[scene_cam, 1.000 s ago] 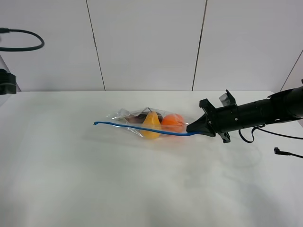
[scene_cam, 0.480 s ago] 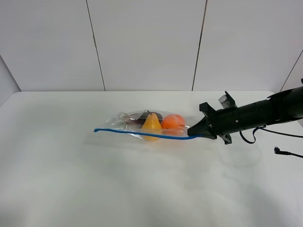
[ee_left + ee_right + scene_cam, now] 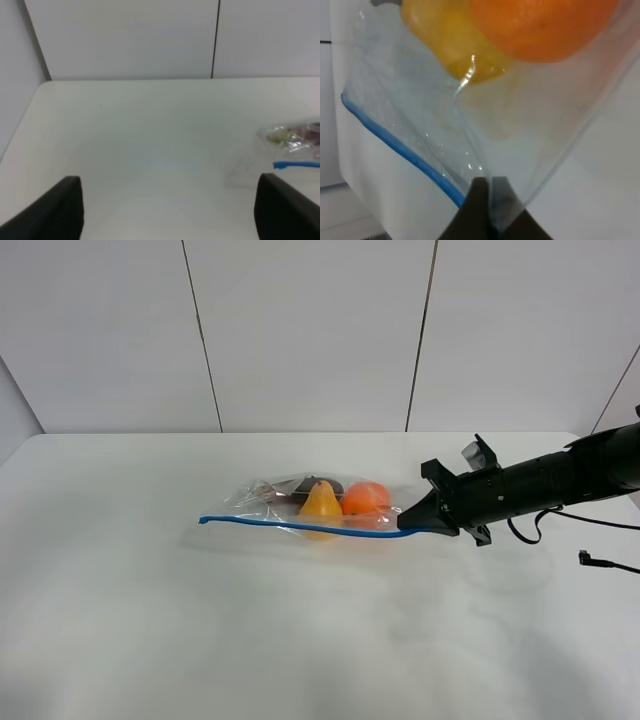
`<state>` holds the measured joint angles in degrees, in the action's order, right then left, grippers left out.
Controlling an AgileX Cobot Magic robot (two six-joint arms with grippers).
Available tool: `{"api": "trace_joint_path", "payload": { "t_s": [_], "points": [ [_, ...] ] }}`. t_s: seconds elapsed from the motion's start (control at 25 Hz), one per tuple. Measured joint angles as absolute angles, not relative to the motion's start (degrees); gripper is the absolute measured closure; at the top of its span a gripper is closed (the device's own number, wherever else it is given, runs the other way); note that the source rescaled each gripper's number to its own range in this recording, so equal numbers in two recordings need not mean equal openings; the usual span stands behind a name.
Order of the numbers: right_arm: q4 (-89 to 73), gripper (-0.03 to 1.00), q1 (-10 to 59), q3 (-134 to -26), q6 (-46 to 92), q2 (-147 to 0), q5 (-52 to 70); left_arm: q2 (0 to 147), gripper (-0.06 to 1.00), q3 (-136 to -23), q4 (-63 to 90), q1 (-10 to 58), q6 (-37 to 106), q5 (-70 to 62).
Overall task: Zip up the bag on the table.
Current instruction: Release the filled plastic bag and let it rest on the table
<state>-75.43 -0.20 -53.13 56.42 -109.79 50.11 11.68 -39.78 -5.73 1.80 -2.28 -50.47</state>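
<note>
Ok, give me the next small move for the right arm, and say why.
Probably open the right gripper and back off. It pinches the bag at the right end of the blue seal strip, which reads as one thin unbroken line, and the left gripper hangs open, clear of the bag. Whether the seal is fully pressed shut I cannot tell.

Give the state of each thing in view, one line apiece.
bag: lying on the table, seal state unclear
pear: inside the bag
orange: inside the bag
right pincer: shut on the bag's corner
left pincer: open, holding nothing
</note>
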Motion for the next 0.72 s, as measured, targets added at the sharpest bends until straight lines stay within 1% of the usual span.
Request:
{"api": "trace_joint_path", "payload": {
  "t_s": [0.12,0.48,0.72],
  "points": [
    [-75.1,0.97,-0.2,-53.1,56.4,-109.8,49.6,8.6,-0.05,-39.8,-3.2,1.8,-1.7,-54.5],
    [-74.9,0.97,-0.2,-53.1,56.4,-109.8,49.1,0.2,-0.05,-39.7,4.2,2.0,0.0,-58.9],
    [-74.8,0.97,-0.2,-53.1,56.4,-109.8,49.1,-0.4,-0.05,-37.9,4.7,2.0,0.0,-61.5]
  ]
}}
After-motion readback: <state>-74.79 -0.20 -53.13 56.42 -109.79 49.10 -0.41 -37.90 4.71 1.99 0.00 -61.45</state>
